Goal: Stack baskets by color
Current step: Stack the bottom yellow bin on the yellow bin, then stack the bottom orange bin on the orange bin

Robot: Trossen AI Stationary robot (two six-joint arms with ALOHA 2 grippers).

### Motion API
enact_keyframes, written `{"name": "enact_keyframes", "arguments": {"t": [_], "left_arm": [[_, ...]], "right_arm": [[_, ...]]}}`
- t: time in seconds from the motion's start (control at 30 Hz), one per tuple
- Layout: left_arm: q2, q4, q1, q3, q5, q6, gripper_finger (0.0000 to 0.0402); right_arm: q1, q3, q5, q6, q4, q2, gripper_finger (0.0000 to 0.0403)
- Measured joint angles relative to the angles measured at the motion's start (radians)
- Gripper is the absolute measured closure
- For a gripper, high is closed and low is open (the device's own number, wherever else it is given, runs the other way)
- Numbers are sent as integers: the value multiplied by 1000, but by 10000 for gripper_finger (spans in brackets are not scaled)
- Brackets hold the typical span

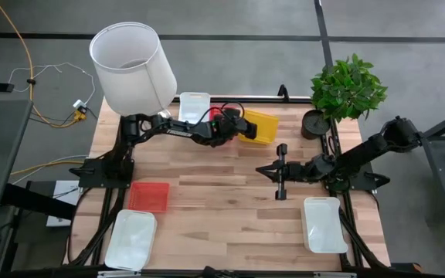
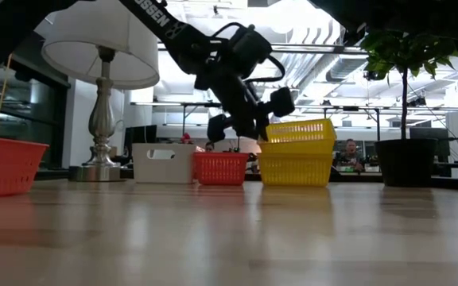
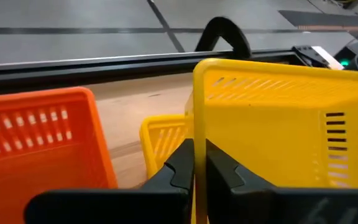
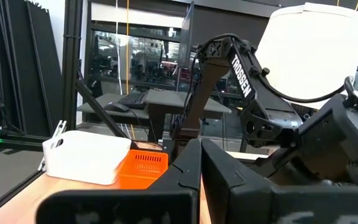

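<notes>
My left gripper (image 1: 242, 126) reaches to the far middle of the table and is shut on a yellow basket (image 2: 296, 133). That basket sits slightly tilted in the top of a second yellow basket (image 2: 295, 168). Beside them, toward the left, stand a red basket (image 2: 220, 168) and a white basket (image 1: 194, 106). Another red basket (image 1: 148, 196) and a white basket (image 1: 132, 238) lie at the near left, and one white basket (image 1: 322, 224) lies at the near right. My right gripper (image 1: 261, 171) hangs shut over the table's right middle, touching nothing. My left gripper pinches a thin upright wall of the upper yellow basket (image 3: 199, 124) between its two fingers, close to a corner, one finger on each side of the wall. The fingers come slanting down from the table's left. The basket is tilted, its lower part in the second yellow basket.
A white-shaded lamp (image 1: 132, 66) stands at the far left corner and a potted plant (image 1: 346, 89) at the far right corner. The middle of the wooden tabletop (image 1: 222, 208) is bare.
</notes>
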Motion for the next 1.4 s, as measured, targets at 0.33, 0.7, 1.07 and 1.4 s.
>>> {"name": "enact_keyframes", "arguments": {"t": [0.33, 0.7, 1.07, 1.4], "left_arm": [[-7, 24, 0, 0, 25, 128, 282], [-7, 17, 0, 51, 22, 209, 174], [-9, 27, 25, 67, 2, 242, 158], [-47, -36, 23, 66, 42, 358, 158]], "right_arm": [[0, 0, 0, -5, -1, 0, 403], [0, 0, 0, -5, -1, 0, 403], [0, 0, 0, -5, -1, 0, 403], [0, 0, -6, -5, -1, 0, 403]]}}
